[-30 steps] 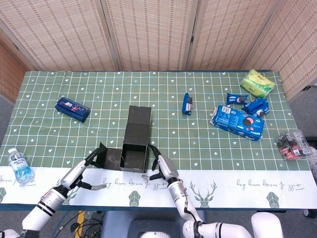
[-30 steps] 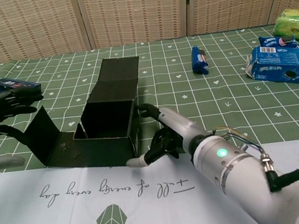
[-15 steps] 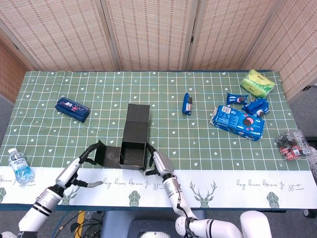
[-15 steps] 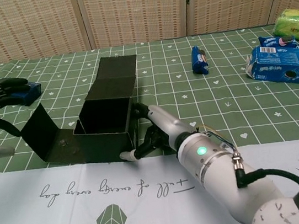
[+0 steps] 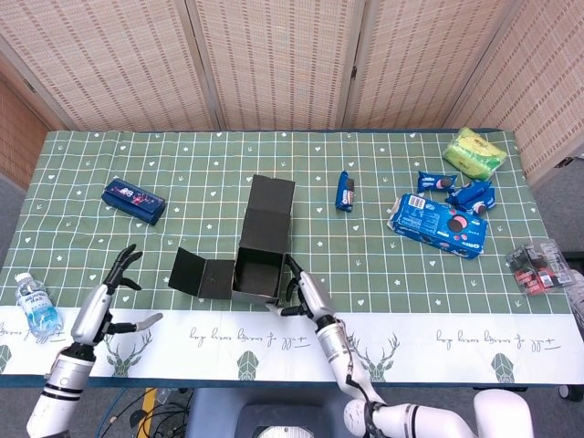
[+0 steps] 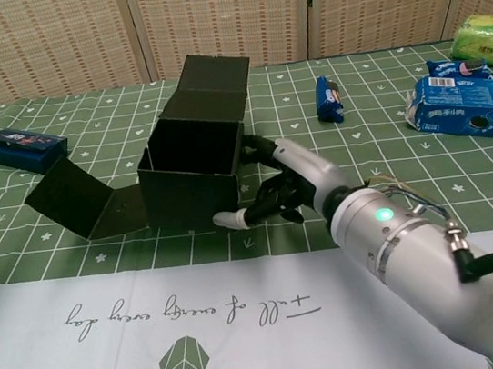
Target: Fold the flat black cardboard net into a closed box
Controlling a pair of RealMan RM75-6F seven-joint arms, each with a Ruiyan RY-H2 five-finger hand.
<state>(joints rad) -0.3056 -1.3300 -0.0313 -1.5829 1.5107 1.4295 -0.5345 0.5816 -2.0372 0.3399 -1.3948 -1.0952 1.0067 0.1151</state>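
backdrop: woven folding screen (image 5: 274, 64) | table (image 5: 383, 274): green patterned cloth | floor: grey (image 5: 566, 196)

Our right hand (image 6: 284, 193) has black fingers, a pale grey thumb tip and a silver-grey back. Its forearm is a smooth silver-grey cylinder carrying a lit green lamp, a chrome ring and thin cables. Our left hand (image 5: 102, 303) looks silver-grey, its wrist ringed in black.
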